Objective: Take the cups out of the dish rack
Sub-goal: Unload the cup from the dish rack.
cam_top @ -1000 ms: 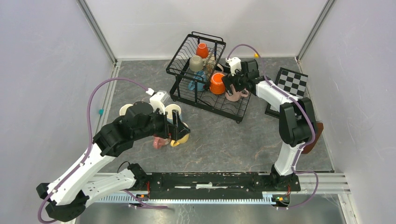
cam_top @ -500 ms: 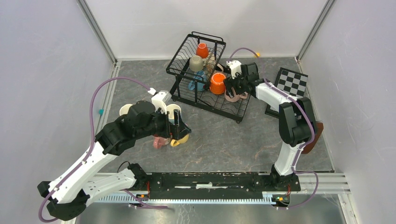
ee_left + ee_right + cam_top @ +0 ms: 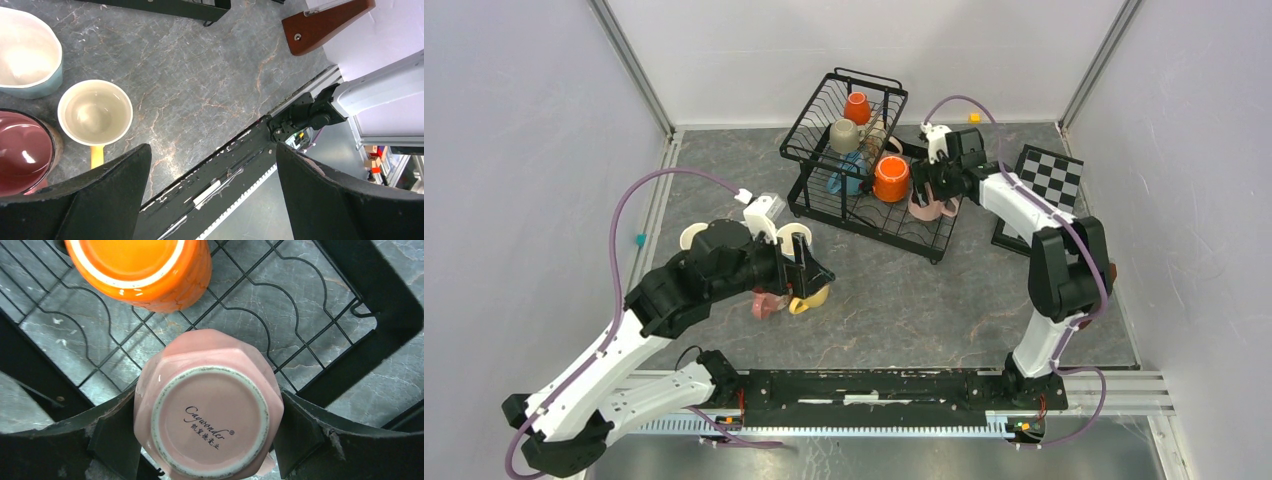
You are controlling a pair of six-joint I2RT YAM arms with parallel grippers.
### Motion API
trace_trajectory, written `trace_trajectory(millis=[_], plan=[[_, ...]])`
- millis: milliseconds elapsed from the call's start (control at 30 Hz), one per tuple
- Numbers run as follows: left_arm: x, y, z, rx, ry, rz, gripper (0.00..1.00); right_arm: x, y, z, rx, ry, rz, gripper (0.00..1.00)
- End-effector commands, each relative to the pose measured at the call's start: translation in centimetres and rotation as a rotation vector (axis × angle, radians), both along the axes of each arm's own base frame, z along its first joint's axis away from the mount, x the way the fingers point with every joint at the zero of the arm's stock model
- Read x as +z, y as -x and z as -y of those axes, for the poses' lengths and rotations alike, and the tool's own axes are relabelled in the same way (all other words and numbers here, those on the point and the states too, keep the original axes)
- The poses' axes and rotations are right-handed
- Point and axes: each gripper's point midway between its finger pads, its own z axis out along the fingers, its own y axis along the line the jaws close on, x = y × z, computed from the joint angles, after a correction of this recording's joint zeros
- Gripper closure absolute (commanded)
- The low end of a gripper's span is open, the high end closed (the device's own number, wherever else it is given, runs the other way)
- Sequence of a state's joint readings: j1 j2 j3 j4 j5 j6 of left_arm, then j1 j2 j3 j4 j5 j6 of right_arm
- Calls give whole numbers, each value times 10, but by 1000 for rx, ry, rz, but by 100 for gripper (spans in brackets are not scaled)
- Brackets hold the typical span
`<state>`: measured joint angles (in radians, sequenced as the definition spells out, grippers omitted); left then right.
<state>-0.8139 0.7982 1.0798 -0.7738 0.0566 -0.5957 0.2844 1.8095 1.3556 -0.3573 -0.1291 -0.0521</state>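
Note:
The black wire dish rack [image 3: 874,232] stands at the back centre. Its upper basket holds a small orange mug [image 3: 857,107] and a beige mug [image 3: 844,135]. A blue mug [image 3: 849,175], an upside-down orange mug [image 3: 890,178] [image 3: 140,267] and an upside-down pink mug [image 3: 931,209] [image 3: 207,402] sit lower. My right gripper [image 3: 924,190] [image 3: 207,432] is shut on the pink mug, a finger against each side. My left gripper [image 3: 809,272] [image 3: 212,150] is open and empty above mugs on the table: yellow [image 3: 95,112], dark pink [image 3: 22,157], light blue [image 3: 25,50].
A black-and-white checkered board [image 3: 1049,175] lies right of the rack. A brown wedge [image 3: 1102,290] [image 3: 325,22] sits by the right arm. A cream mug [image 3: 692,235] stands left of my left arm. Grey walls close in on three sides; the black base rail [image 3: 874,385] runs along the front.
My right wrist has shifted slightly to the right over the pink mug, which stays in the lower tray. My left arm has barely moved above the unloaded mugs.

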Motion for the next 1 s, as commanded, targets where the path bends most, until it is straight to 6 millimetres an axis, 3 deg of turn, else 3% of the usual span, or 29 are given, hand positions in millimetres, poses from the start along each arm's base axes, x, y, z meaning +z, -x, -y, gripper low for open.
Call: trace_trajectory(millis=[0,200,467,800,967], plan=[[14,-4,13,12,106,2,0,91,-15,6,-94,-101,187,77],[19,-9,16,38,164,19,0,109,8,6,-145,-185,175,83],[25,-15,28,48,265,26,0,132,54,4,-158,-309,171,89],[30,-18,57,-8,452,13,0,191,131,-30,-5,-652,198,90],[35,-20,70,-47,510,15,0,213,159,-51,64,-833,182,93]])
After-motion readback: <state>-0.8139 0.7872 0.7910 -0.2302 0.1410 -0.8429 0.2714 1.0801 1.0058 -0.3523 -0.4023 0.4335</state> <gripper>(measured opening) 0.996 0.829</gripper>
